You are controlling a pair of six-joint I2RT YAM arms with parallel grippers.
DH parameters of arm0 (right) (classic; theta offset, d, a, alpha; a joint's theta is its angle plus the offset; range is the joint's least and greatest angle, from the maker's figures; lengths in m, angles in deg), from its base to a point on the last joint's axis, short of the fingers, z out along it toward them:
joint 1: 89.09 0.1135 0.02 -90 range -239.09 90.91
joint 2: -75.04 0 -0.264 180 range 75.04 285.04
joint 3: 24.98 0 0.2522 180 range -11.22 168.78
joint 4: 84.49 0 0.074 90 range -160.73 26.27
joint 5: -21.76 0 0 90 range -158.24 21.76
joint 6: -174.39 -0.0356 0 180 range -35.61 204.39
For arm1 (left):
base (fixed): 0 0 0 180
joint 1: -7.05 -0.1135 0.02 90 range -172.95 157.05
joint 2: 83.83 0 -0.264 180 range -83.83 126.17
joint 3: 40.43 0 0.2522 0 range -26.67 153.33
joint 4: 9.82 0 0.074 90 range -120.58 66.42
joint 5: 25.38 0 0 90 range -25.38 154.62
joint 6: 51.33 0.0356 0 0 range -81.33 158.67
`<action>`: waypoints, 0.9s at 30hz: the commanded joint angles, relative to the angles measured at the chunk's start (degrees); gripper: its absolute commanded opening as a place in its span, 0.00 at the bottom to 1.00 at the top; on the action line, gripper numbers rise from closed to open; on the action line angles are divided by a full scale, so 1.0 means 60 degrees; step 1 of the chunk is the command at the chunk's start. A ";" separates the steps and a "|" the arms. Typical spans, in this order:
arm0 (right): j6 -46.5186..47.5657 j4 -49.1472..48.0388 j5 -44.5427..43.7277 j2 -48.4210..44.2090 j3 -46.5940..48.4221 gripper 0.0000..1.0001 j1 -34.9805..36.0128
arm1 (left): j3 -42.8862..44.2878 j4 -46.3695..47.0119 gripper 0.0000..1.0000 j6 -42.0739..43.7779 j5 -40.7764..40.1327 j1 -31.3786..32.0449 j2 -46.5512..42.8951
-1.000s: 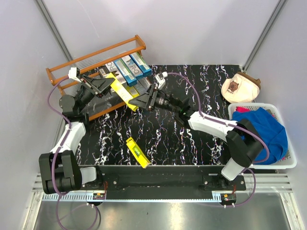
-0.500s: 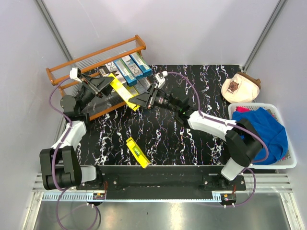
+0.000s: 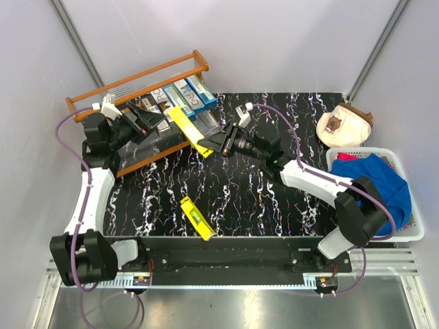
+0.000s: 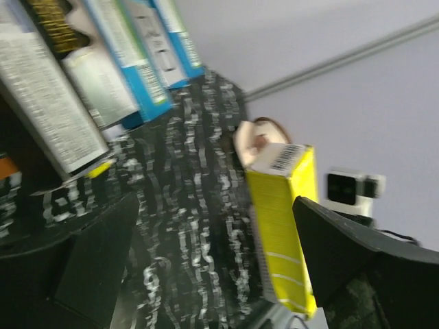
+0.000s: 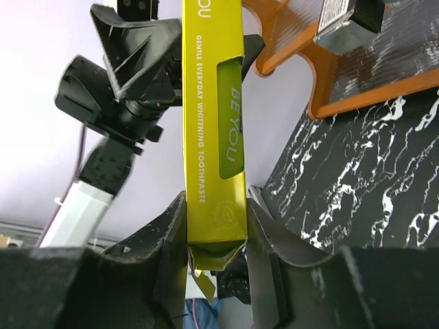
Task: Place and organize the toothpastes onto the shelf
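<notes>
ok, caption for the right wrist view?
Right pincer gripping the yellow BE YOU toothpaste carton by its end, shelf behind.

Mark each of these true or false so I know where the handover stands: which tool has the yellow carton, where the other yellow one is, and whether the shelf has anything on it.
1. The right tool is shut on a yellow carton. True.
2. The left tool grips that same carton. False: its jaws stand open and it holds nothing.
3. A second yellow carton lies on the table near the arms' bases. True.
4. The shelf is bare. False: several cartons lie on it, among them blue cartons.
</notes>
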 commanded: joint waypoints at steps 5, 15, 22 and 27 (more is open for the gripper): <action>0.0934 0.0969 0.1364 -0.0326 -0.0518 0.29 -0.0044 | 0.1287 -0.4359 0.99 0.3679 -0.4426 0.0207 -0.1347; 0.2018 0.2290 0.2347 0.0726 -0.0050 0.29 -0.0044 | 0.1786 -0.5269 0.99 0.4648 -0.7243 0.0998 -0.1583; 0.1771 0.1545 0.2509 0.2324 0.0608 0.29 -0.0044 | 0.1654 -0.5254 0.99 0.4750 -0.6979 0.1027 -0.1436; 0.0776 -0.0182 0.2216 0.3876 0.1239 0.29 -0.0058 | 0.1625 -0.5254 0.99 0.4838 -0.6891 0.1027 -0.1378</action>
